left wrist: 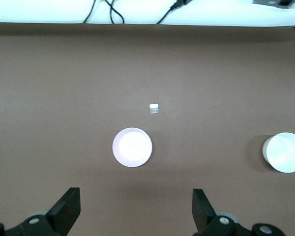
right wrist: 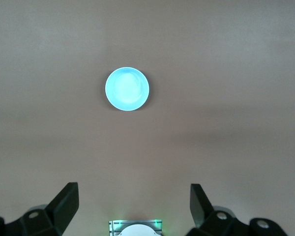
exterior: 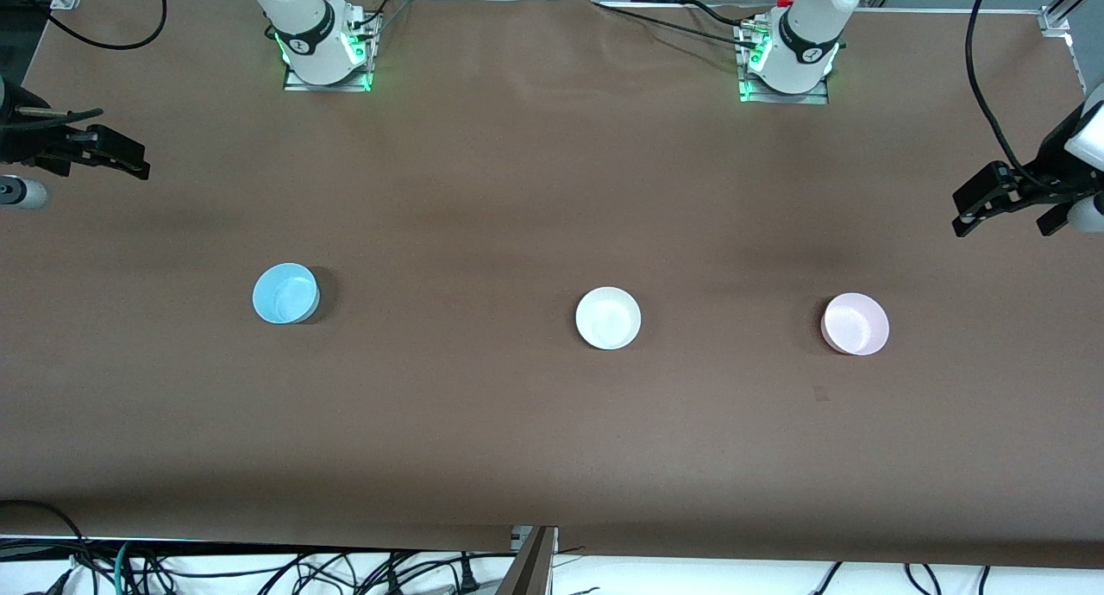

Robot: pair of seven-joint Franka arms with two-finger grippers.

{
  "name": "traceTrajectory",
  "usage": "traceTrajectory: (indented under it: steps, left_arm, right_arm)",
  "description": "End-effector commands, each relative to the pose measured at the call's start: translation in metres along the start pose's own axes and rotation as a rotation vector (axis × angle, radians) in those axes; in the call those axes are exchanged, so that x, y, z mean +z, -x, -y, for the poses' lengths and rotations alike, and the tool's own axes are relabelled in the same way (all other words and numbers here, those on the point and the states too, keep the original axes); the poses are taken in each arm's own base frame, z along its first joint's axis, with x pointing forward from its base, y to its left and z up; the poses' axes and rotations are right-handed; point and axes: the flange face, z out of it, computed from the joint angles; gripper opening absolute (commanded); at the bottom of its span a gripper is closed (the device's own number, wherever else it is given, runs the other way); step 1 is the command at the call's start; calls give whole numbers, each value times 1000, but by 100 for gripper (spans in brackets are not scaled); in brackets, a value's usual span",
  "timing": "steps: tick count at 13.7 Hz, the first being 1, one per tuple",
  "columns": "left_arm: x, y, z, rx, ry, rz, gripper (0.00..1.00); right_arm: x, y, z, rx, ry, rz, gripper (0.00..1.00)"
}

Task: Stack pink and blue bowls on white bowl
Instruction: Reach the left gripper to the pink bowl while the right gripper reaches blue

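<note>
Nothing stacked: blue bowl [exterior: 285, 293] at nine o'clock, pink bowl [exterior: 855, 323] at three o'clock of white bowl [exterior: 608, 318]. Left tool [exterior: 1005, 200] and right tool [exterior: 103, 153] wide, empty, aloft.

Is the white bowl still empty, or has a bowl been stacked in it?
Empty. The white bowl sits upright and alone, with the blue bowl and pink bowl apart on the table.
</note>
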Motion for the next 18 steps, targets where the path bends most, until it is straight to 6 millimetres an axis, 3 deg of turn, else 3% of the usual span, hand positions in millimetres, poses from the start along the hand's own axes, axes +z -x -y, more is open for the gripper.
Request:
traceTrajectory:
  steps: [1, 5, 7, 10, 15, 18]
  left_arm:
    - [-2, -5, 0, 25, 36, 8, 100]
    - [27, -15, 12, 3, 28, 52, 100]
    - [56, -21, 33, -22, 29, 100, 100]
    - [101, -24, 50, -56, 66, 166, 100]
    - [192, -20, 79, -74, 61, 164, 100]
    - [236, -18, 83, -65, 51, 196, 100]
  right_arm:
    - [-2, 2, -2, 16, 10, -2, 100]
    - [-2, 2, -4, 19, 9, -2, 100]
    - [-2, 2, -6, 21, 7, -2, 100]
    - [-2, 1, -7, 16, 6, -5, 100]
    - [25, -20, 2, 17, 9, 28, 100]
    - [51, -38, 2, 19, 13, 56, 100]
